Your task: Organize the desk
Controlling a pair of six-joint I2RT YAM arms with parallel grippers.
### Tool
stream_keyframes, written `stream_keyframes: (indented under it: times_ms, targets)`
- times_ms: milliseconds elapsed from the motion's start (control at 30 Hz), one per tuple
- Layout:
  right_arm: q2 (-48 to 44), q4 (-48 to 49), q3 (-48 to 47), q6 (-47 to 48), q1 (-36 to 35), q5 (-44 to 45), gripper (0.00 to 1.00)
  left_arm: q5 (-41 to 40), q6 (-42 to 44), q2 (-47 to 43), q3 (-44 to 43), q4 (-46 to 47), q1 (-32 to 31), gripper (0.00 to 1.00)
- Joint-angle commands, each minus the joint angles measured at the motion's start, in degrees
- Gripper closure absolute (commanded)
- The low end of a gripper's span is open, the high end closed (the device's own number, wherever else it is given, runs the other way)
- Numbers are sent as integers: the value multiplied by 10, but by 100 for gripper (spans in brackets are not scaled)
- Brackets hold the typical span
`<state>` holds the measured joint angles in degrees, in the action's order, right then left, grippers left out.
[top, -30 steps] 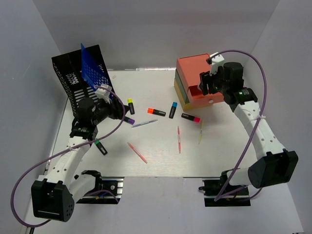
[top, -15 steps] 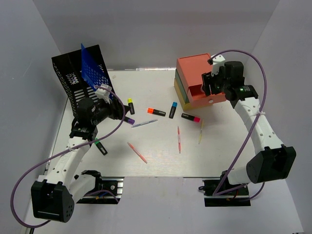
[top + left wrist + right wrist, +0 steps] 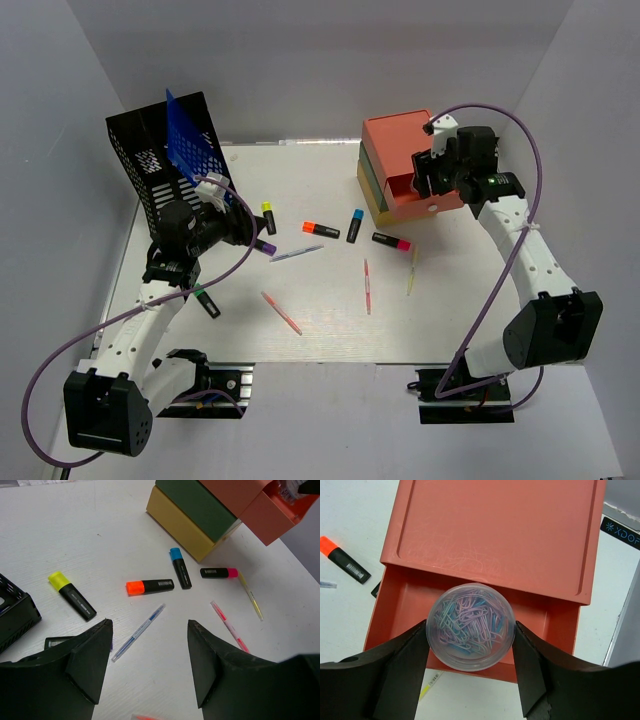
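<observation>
The desk (image 3: 330, 310) is a white tabletop strewn with highlighters and pens. My right gripper (image 3: 471, 629) is shut on a clear round tub of pastel paper clips (image 3: 470, 625). It holds the tub over the open top drawer (image 3: 402, 612) of the orange, green and yellow drawer box (image 3: 395, 145). In the top view the right gripper (image 3: 427, 177) is at the box's front. My left gripper (image 3: 150, 625) is open and empty above the desk, near a blue pen (image 3: 139, 631). In the top view it (image 3: 240, 228) is beside the file rack.
A black mesh file rack (image 3: 145, 165) with a blue folder (image 3: 190, 145) stands back left. Yellow (image 3: 268, 217), orange (image 3: 320, 229), blue (image 3: 355, 225), pink (image 3: 391, 241), purple (image 3: 265, 245) and green (image 3: 207, 302) highlighters lie about, as do a pink pen (image 3: 367, 286), a yellow pen (image 3: 411, 270) and an orange pen (image 3: 281, 312).
My right arm has come down a little with the tub, staying over the open drawer. The left arm has not moved.
</observation>
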<state>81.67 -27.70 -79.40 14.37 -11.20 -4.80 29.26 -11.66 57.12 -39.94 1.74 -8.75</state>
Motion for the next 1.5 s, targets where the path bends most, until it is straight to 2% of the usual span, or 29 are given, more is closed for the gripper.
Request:
stream_keyframes:
  times_ms: [0,67,167,233,367,500,567,633,667,700,733,767,800,833,867,1000,1133,1267,1467]
  targets:
    - [0,14,-10,7,3,-7,50,9,0,-18,1,7,-1,29]
    - [-1,17,-9,7,4,-7,39,9,0,-18,2,6,-1,29]
    - [-6,16,-12,4,4,-8,29,9,-1,-18,1,7,-1,29]
    - [-21,16,-14,-3,6,-18,28,9,0,-18,1,5,-1,29]
    - [-57,33,-2,-13,5,-34,19,7,0,-16,1,5,-1,29]
    - [-71,33,-2,-16,5,-41,19,7,0,-15,1,5,-1,29]
    - [-77,32,2,-17,7,-50,22,5,0,-14,0,5,-1,29]
    - [-99,25,15,-2,13,-89,37,4,1,-15,0,4,-1,29]
    - [-117,16,22,11,11,-110,50,2,1,-16,1,3,-1,29]
    - [-130,-8,31,31,14,-175,65,2,0,-17,0,3,-1,29]
    - [-142,-24,54,76,13,-201,94,2,0,-18,0,4,-1,29]
    - [-163,-45,64,104,13,-223,100,2,0,-18,0,5,-1,29]
    - [-171,-69,71,137,13,-268,100,5,1,-18,0,5,-1,29]
    - [-178,-115,80,168,13,-277,100,5,0,-18,0,5,-1,29]
    - [-191,-136,94,229,13,-279,100,7,0,-18,0,5,-1,29]
    - [-213,-167,132,319,13,-246,100,10,-2,-17,1,6,-1,30]
    - [-213,-125,172,341,14,-160,100,12,-5,-13,1,7,-1,30]
    - [-173,-62,180,339,12,-82,100,8,-3,-12,1,5,-1,30]
    - [-125,40,201,341,12,-41,100,7,-4,-10,1,5,-1,30]
